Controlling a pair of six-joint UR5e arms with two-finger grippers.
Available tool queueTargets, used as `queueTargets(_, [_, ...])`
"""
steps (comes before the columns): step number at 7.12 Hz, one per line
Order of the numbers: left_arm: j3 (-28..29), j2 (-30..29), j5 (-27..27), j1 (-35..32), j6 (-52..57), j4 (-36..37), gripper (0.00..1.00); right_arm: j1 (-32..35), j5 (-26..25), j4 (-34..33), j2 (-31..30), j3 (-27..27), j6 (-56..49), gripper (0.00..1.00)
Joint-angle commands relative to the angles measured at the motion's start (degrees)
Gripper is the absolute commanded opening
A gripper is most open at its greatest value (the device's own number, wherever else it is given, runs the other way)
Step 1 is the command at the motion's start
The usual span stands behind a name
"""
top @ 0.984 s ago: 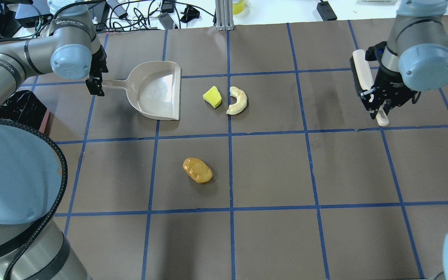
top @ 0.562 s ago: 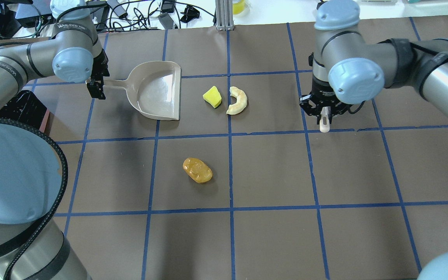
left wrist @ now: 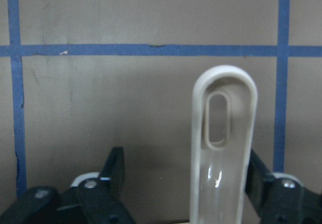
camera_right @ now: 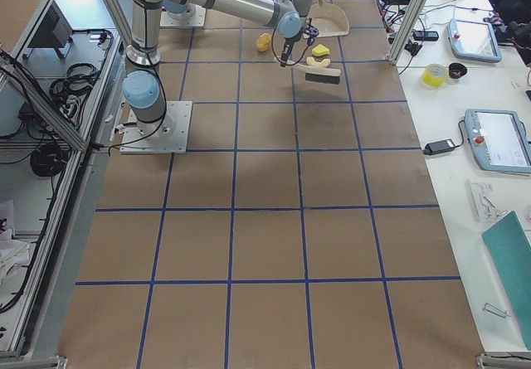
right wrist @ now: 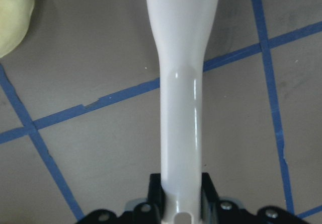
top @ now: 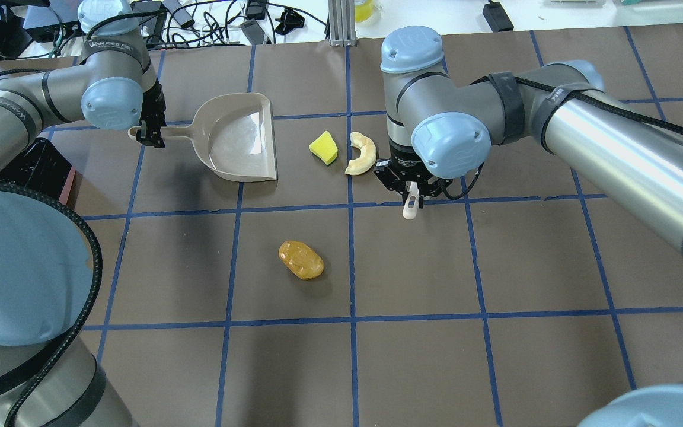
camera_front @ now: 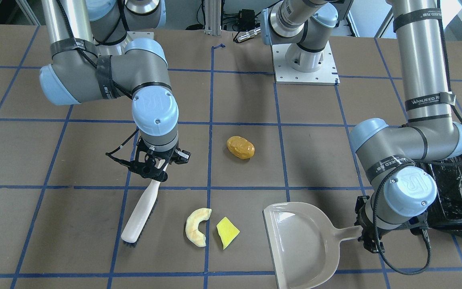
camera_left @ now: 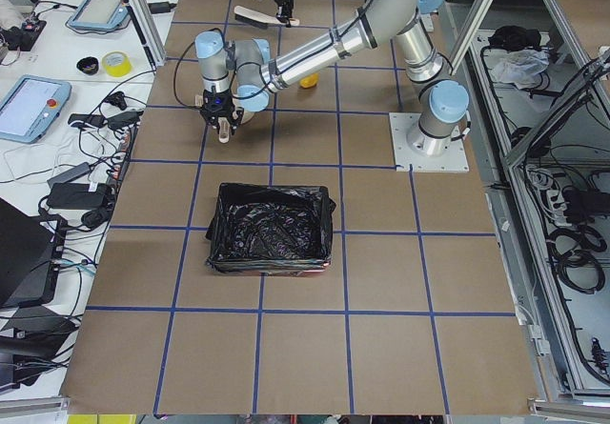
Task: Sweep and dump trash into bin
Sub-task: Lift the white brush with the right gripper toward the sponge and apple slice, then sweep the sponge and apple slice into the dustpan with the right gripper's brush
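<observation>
Right pincer clamped on brush handle, crescent slice just beside it on tabletop. Left pincer jaws apart, straddling dustpan handle, one finger touching.

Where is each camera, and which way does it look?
Front-facing: across the table, facing the robot; shows left gripper, right gripper.
Overhead: behind the robot, looking down; both grippers.
Left side: table's left end, bin nearest; left arm nearer.
Right side: table's right end; right arm nearer.
Left wrist: down onto dustpan handle; its fingers show.
Right wrist: along brush handle; its fingers show.
Shared: front-facing and overhead both show trash.
</observation>
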Motion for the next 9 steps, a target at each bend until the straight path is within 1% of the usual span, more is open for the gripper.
queueTargets(1, [0.5, 1.2, 0.3, -0.4, 1.6, 0.2, 0.00, 0.7, 4.6, -0.7, 1.9, -0.7, 1.4, 0.09])
queueTargets(2, [0.5, 1.5, 0.6, -1.7, 2.2, 0.6, 0.00, 0.9, 5.7, -0.8, 2.1, -0.8, 1.6, 0.09])
queueTargets(3, [0.1, 1.6, 1.0, -3.8, 1.4, 3.0, 0.00, 0.9, 9.6, -1.3, 2.2, -1.1, 1.7, 0.09])
queueTargets(4, [0.1, 1.3, 3.8, -6.0, -0.3, 3.2, 0.00, 0.9, 10.1, -1.8, 2.4, -1.5, 1.5, 0.09])
queueTargets(5, [0.0, 0.7, 6.3, -6.8, -1.0, 3.2, 0.00, 1.0, 11.8, -3.2, 3.2, -1.7, 1.3, 0.09])
queueTargets(7, [-0.2, 0.6, 6.5, -6.9, -1.5, 3.2, 0.00, 3.4, 12.6, -8.2, 5.6, -1.8, 1.6, 0.09])
queueTargets(8, [-0.2, 0.4, 6.4, -7.0, -2.3, 3.2, 0.00, 4.5, 14.3, -10.7, 6.9, -2.8, 1.0, 0.09])
queueTargets(9, [-0.2, 0.4, 6.4, -7.2, -2.3, 3.2, 0.00, 6.3, 16.8, -11.0, 8.6, -5.8, -0.6, 0.09])
